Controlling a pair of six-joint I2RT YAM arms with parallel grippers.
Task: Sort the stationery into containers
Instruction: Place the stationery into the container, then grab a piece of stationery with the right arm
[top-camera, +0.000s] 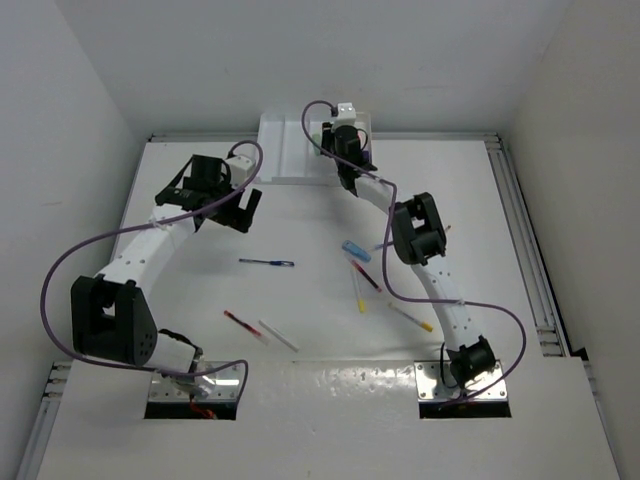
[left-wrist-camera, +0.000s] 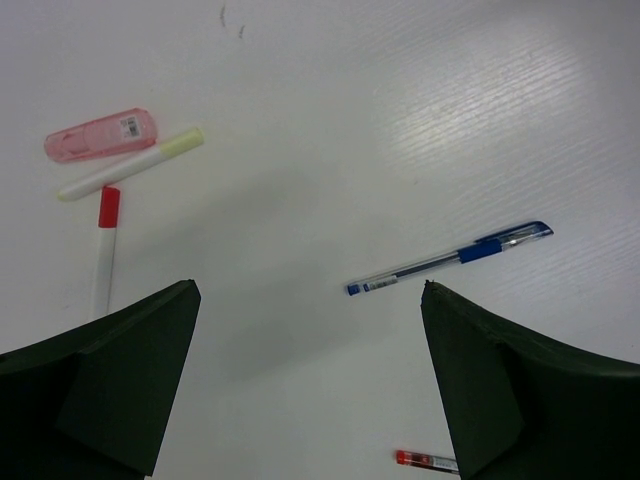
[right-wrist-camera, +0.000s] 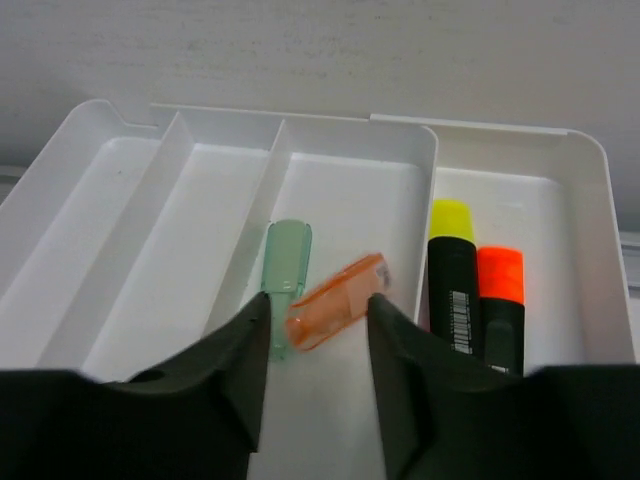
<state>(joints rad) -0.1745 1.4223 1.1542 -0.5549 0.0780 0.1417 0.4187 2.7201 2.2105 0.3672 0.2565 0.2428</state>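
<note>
The left gripper (left-wrist-camera: 310, 290) hovered over the far-left part of the table (top-camera: 180, 300), its jaws wide apart and holding nothing; a blue pen (left-wrist-camera: 450, 258) lay flat on the surface just beyond the fingers; well apart from that pen lay a pink highlighter (left-wrist-camera: 100, 135), with a yellow-tipped marker (left-wrist-camera: 130, 163) just beside it and a red-capped pen (left-wrist-camera: 105, 250) close by; nearer the bases, around the middle, a red pen (top-camera: 240, 322) and a white pen (top-camera: 278, 335) lay near each other without touching; right of them a yellow-capped marker lay beside the right arm; the tray (right-wrist-camera: 500, 130) stood at the far edge, about centre; the right gripper (right-wrist-camera: 318, 305) hung over it, jaws apart and clamped on nothing; in the third compartment from the left a green highlighter (right-wrist-camera: 287, 255) lay along the divider, and an orange highlighter (right-wrist-camera: 340, 290) lay tilted just beside it, under the gap between the fingers; whether the fingers touched it could not be told; in the rightmost compartment a yellow-capped highlighter (right-wrist-camera: 452, 270) and an orange-capped highlighter (right-wrist-camera: 500, 300) lay side by side, touching.
</note>
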